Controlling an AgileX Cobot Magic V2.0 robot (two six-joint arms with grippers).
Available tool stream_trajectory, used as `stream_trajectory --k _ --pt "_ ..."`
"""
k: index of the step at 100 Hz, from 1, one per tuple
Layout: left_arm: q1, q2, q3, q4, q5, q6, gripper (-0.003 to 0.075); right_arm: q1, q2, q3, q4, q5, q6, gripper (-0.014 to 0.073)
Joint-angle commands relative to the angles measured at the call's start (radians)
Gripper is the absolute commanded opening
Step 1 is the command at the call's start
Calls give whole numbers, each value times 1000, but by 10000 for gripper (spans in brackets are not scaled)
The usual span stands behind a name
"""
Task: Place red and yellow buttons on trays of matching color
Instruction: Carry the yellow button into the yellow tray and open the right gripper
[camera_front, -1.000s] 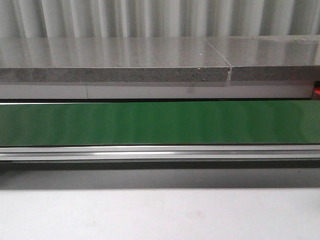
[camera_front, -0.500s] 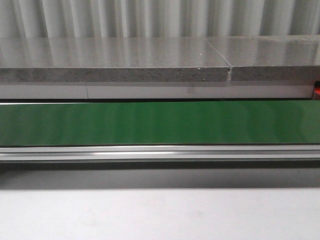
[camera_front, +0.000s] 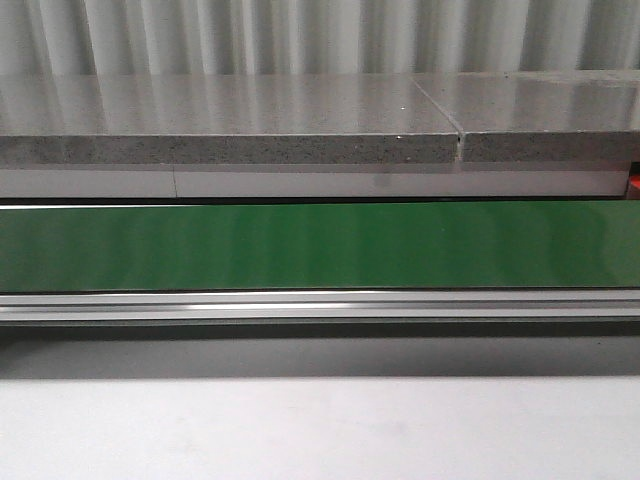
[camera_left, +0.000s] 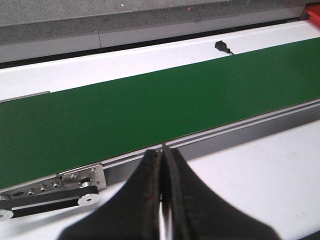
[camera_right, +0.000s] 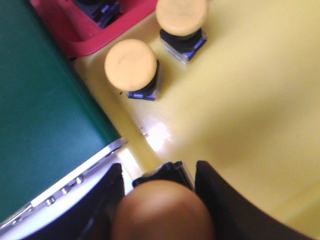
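In the right wrist view my right gripper is shut on a yellow button, whose cap fills the space between the fingers. It hangs over the near corner of the yellow tray. Two more yellow buttons stand upright on that tray. Beyond it lies the red tray, holding a dark button base whose cap is cut off. My left gripper is shut with nothing in it, over the white table beside the belt. Neither gripper appears in the front view.
A green conveyor belt with an aluminium rail runs across the table; nothing rides on it. A grey stone ledge stands behind it. A small black sensor sits on the belt's far side. A red corner shows at the right edge.
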Motion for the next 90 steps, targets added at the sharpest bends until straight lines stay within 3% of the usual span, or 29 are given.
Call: stream_trajectory --k 1,71,78,90 --pt "-9 6 -25 -21 -65 -3 -20 -19 11 -25 -2 -76 0 227" --pt "-9 6 -25 -21 -65 -3 -20 -19 203 -25 -2 -222 0 230" --pt "-9 6 -25 -21 -65 -3 -20 -19 203 -25 -2 -218 0 279" --pt "-9 6 -25 -21 -65 -3 -20 -19 203 -25 -1 -216 0 458"
